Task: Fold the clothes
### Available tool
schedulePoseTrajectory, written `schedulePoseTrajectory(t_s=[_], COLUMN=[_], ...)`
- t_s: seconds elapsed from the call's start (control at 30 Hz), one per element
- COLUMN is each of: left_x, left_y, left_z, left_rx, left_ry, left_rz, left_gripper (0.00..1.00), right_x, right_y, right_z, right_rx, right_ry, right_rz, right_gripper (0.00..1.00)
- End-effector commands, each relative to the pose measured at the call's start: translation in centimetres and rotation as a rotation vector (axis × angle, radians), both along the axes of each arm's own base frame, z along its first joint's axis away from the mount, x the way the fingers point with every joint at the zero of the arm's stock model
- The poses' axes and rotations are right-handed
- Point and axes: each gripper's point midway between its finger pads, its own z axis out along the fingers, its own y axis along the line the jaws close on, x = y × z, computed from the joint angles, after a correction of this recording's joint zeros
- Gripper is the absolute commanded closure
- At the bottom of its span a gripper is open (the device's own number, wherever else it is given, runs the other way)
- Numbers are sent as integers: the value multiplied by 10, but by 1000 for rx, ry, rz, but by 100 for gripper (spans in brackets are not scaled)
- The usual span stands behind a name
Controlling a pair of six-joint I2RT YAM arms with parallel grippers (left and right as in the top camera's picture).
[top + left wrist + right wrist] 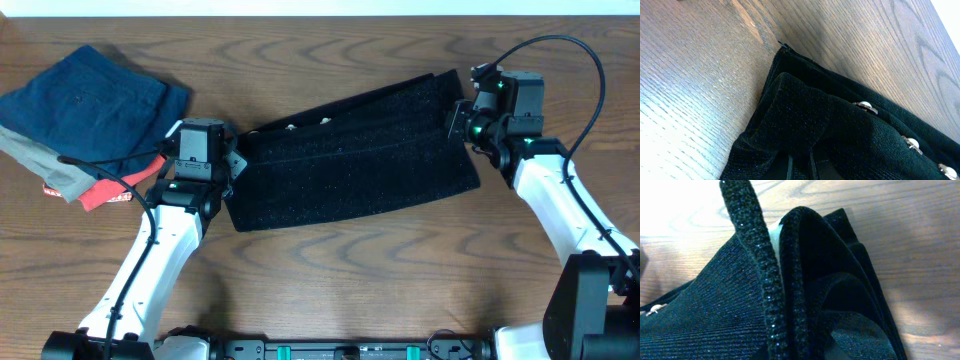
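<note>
A black garment (350, 165) lies stretched across the middle of the table (350, 285), with the left gripper (232, 158) and right gripper (460, 118) each clamped tight on one end, so uneven lifting could let the fuzzy cloth slip out or skew the fold.

The clothes (350, 165) are fuzzy, matt, speckled knit; the table (400, 280) is smooth, faintly glossy wood.

Stretched forward and wide apart, left hand (236, 160) and right hand (460, 118) each pinch the clothes (350, 160).
</note>
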Motion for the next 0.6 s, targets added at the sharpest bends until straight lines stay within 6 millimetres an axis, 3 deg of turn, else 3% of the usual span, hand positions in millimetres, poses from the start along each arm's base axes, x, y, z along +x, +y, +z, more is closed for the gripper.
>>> schedulePoseTrajectory(t_s=[0.0,0.33,0.4,0.47,0.5,0.53,0.57], left_x=[5,14,26,35,37,37,33], left_y=[30,32,35,36,35,34,33], left_z=[8,15,24,28,28,25,20], left_rx=[88,95,106,107,105,103,100], left_ry=[-24,-71,-130,-169,-176,-166,-140], left_rz=[104,118,137,142,142,138,130], left_gripper=[94,91,83,51,37,29,25], right_x=[13,26,34,38,38,36,33], right_y=[-21,-22,-19,-16,-16,-16,-16], right_z=[12,24,28,26,24,19,15], right_rx=[-64,-60,-56,-50,-45,-45,-48], right_ry=[-44,-113,-155,-164,-154,-135,-113], right_rz=[-85,-116,-110,-108,-111,-112,-112], right_gripper=[88,82,78,73,64,54,53])
